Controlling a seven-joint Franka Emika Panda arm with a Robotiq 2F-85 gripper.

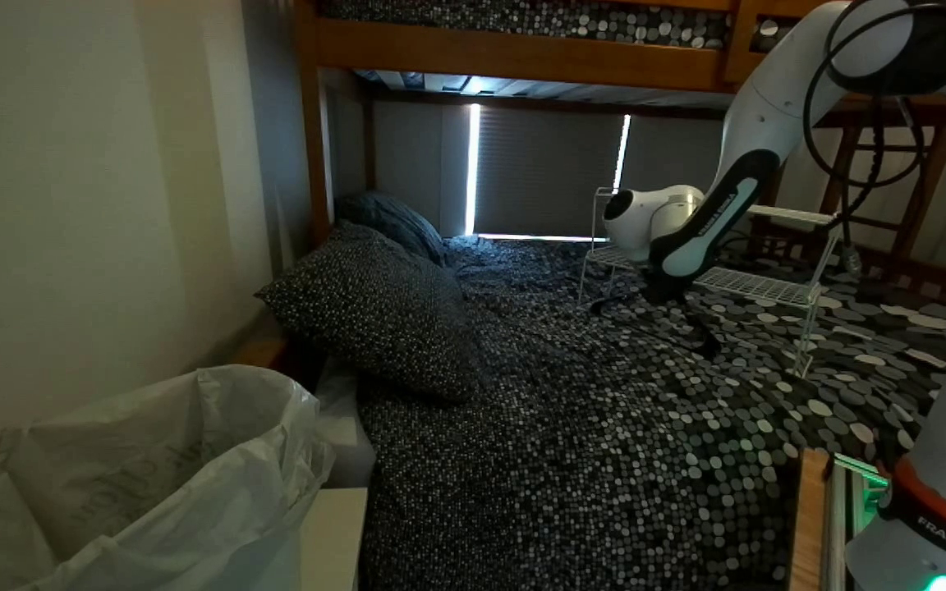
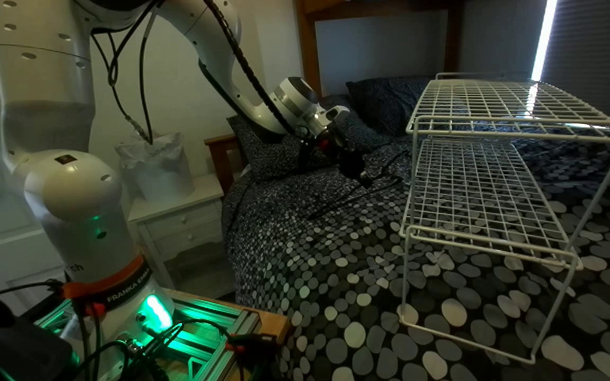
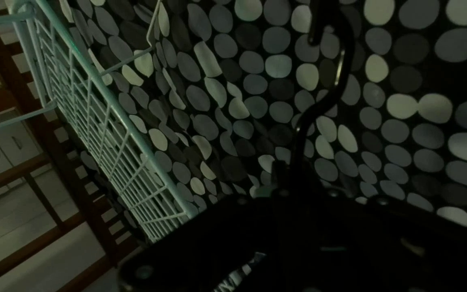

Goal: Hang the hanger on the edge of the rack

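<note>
A spotted bedspread [image 1: 571, 476] lies beneath the wooden bunk [image 1: 522, 51]; pillows [image 1: 391, 312] rest on it; a white rack [image 2: 487, 185] stands near my end effector [image 3: 292, 174], which pinches the hanger [image 3: 345, 73]

I count one robot arm [image 2: 72, 185], one gripper [image 3: 292, 178], one dark hanger [image 3: 347, 61]; one white rack [image 2: 522, 121] with two wire shelves [image 2: 485, 185]; one bunk bed [image 1: 522, 51], one nightstand [image 2: 202, 190], one lined bin [image 2: 162, 172]; at least two pillows [image 1: 391, 320], hard to tell apart in this gloom.
</note>
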